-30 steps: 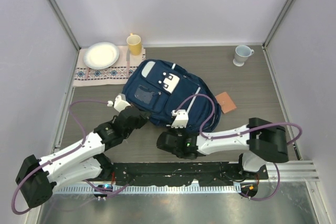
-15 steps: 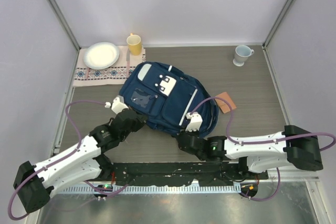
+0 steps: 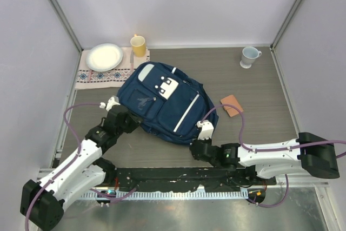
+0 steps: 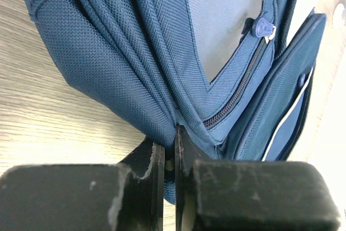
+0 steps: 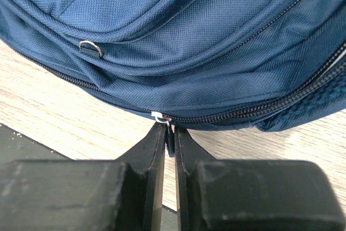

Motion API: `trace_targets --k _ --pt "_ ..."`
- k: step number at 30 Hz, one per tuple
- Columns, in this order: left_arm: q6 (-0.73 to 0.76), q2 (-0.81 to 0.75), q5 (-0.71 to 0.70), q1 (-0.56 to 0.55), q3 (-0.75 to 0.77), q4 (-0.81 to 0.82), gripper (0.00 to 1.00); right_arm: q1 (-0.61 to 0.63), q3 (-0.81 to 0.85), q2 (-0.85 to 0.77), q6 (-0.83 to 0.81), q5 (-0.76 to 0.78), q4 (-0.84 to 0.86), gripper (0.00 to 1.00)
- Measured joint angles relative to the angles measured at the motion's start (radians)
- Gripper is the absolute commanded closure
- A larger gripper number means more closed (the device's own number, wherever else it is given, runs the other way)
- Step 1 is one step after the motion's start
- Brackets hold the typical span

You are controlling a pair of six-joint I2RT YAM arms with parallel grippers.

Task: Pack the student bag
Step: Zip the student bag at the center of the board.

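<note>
The student bag (image 3: 162, 98), navy blue with white stripes and a white front flap, lies flat in the middle of the table. My left gripper (image 3: 136, 125) is at its near-left edge, shut on a fold of the bag's fabric (image 4: 162, 128); the jaws pinch the cloth (image 4: 169, 147). At the bag's near edge, my right gripper (image 3: 192, 144) is shut on the small dark zipper pull (image 5: 171, 133), which hangs from a silver slider (image 5: 159, 117) on the main zipper. In the right wrist view this gripper (image 5: 170, 138) rests just above the wooden tabletop.
A brown wallet-like thing (image 3: 232, 105) lies right of the bag. A pale mug (image 3: 250, 56) stands at the back right. At the back left, a patterned placemat (image 3: 100, 75) carries a white plate (image 3: 104, 57), with a yellow cup (image 3: 138, 45) beside it.
The bag has slid a little to the left. My right gripper has moved right along the bag's near edge with the zipper pull. The left arm drew left with the fabric.
</note>
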Motion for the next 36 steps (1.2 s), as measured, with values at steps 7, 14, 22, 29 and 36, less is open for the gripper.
trace_targets --k 7,14,22,29,36 --pt "0.085 -0.001 0.070 0.097 0.003 -0.069 0.19 -0.004 -0.022 -0.025 -0.105 -0.047 0.064 0.99" --pt "0.130 -0.140 0.055 0.097 0.070 -0.174 0.07 -0.006 -0.016 -0.040 -0.166 -0.047 0.063 0.99" --pt "0.065 -0.101 -0.073 -0.204 0.184 -0.193 0.06 -0.044 -0.014 -0.051 -0.170 -0.040 0.063 0.99" --pt "-0.217 -0.040 -0.275 -0.602 0.116 -0.192 0.06 -0.077 -0.011 -0.051 -0.176 -0.041 0.066 0.99" --pt "-0.420 0.137 -0.416 -0.755 0.076 -0.052 0.11 -0.079 -0.007 -0.073 -0.193 -0.043 0.065 0.99"
